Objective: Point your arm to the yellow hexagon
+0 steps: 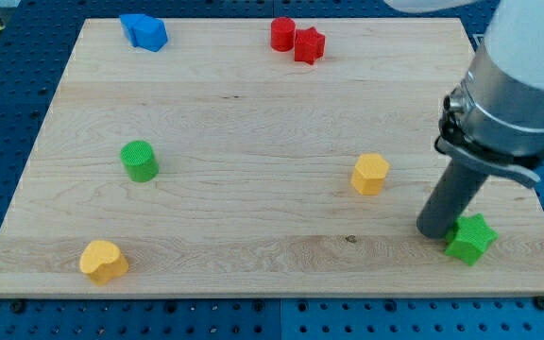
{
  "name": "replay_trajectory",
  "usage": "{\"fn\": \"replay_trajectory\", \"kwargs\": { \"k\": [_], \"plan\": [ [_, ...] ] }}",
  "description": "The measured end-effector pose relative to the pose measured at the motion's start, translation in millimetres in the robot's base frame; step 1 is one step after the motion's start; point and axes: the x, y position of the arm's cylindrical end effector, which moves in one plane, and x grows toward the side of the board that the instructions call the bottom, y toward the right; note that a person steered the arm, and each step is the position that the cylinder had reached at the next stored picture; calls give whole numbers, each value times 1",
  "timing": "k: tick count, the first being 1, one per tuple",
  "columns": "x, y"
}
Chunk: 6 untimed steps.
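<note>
The yellow hexagon [370,174] sits on the wooden board [253,123], right of centre. My tip [434,230] rests on the board to the hexagon's lower right, a short gap away and not touching it. The tip stands right beside a green star block [470,238], which lies just to its right near the board's lower right corner.
A green cylinder [140,161] sits at the left. A yellow heart-shaped block [103,262] lies at the lower left. Two blue blocks [144,31] lie at the top left. A red cylinder [282,33] and a red star [309,45] sit together at the top centre.
</note>
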Motion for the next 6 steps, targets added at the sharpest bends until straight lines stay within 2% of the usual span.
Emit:
{"fn": "replay_trajectory", "kwargs": {
  "k": [2,3,4,5,6],
  "plan": [
    [-49,40],
    [-86,37],
    [-81,31],
    [-61,-13],
    [-60,-65]
  ]
}}
